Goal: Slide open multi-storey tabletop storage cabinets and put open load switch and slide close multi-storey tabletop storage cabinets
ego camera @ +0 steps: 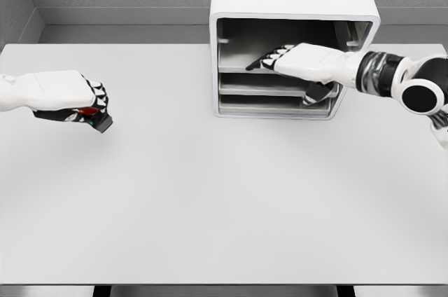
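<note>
A white multi-storey storage cabinet (294,3) stands at the back of the table, right of the middle, its front showing three grey drawer levels. My right hand (280,59) reaches across the cabinet front, fingers stretched flat at the top drawer level (241,66) and thumb down by the middle level. It holds nothing. My left hand (87,104) hovers over the table at the far left, curled around a small dark switch with a red part (89,111), mostly hidden by the fingers.
The white table (224,199) spreads wide in front of the cabinet. A grey wall runs behind it, and the table's front edge lies near the bottom of the picture.
</note>
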Tool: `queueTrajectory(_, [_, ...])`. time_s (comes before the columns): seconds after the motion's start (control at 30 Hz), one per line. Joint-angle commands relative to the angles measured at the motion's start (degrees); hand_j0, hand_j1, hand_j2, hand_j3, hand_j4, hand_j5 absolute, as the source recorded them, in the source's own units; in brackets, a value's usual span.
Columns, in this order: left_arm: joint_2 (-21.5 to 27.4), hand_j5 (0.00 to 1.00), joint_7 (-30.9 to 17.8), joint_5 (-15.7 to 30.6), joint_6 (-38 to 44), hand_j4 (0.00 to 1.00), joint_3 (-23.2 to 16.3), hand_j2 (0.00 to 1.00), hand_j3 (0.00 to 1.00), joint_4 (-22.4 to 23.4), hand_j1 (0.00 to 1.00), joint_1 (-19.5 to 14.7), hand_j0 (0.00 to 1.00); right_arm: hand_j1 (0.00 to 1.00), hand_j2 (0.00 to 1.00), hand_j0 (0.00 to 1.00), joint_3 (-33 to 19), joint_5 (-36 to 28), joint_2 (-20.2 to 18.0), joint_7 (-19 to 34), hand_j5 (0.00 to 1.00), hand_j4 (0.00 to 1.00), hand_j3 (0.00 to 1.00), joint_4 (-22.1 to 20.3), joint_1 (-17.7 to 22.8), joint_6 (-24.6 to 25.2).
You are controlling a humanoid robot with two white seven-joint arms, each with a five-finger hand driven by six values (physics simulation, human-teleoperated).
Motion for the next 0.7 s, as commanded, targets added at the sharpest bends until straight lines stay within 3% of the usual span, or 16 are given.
queueTrajectory(0.0, [0.07, 0.29, 0.03, 0.31, 0.16, 0.29, -0.03, 0.29, 0.29, -1.11, 0.29, 0.09, 0.29, 1.0, 1.0, 1.0, 0.6, 0.34, -0.27, -0.03, 1.0, 1.0, 1.0, -1.87, 0.0, -0.01])
queueTrajectory(0.27, [0.16, 0.29, 0.03, 0.31, 0.16, 0.29, -0.03, 0.29, 0.29, -3.05, 0.29, 0.18, 0.29, 1.0, 1.0, 1.0, 0.95, 0.34, -2.55, -0.03, 1.0, 1.0, 1.0, -4.59, 0.79, -5.02])
queueTrajectory(0.53, [0.07, 0.29, 0.03, 0.31, 0.16, 0.29, -0.12, 0.29, 0.29, -3.22, 0.29, 0.44, 0.29, 1.0, 1.0, 1.0, 0.51, 0.08, -3.96, -0.03, 1.0, 1.0, 1.0, -4.68, 1.67, -11.7])
queueTrajectory(0.57, [-0.02, 0.29, 0.03, 0.31, 0.16, 0.29, -0.12, 0.29, 0.29, -3.49, 0.29, 0.44, 0.29, 1.0, 1.0, 1.0, 0.34, -0.19, -3.96, -0.03, 1.0, 1.0, 1.0, -4.59, 1.58, -11.35])
queueTrajectory(0.67, [-0.19, 0.29, 0.03, 0.31, 0.16, 0.29, -0.12, 0.29, 0.29, -4.63, 0.29, 0.44, 0.29, 1.0, 1.0, 1.0, -0.28, -0.28, -2.56, -0.03, 1.0, 1.0, 1.0, -3.89, 1.41, 0.41])
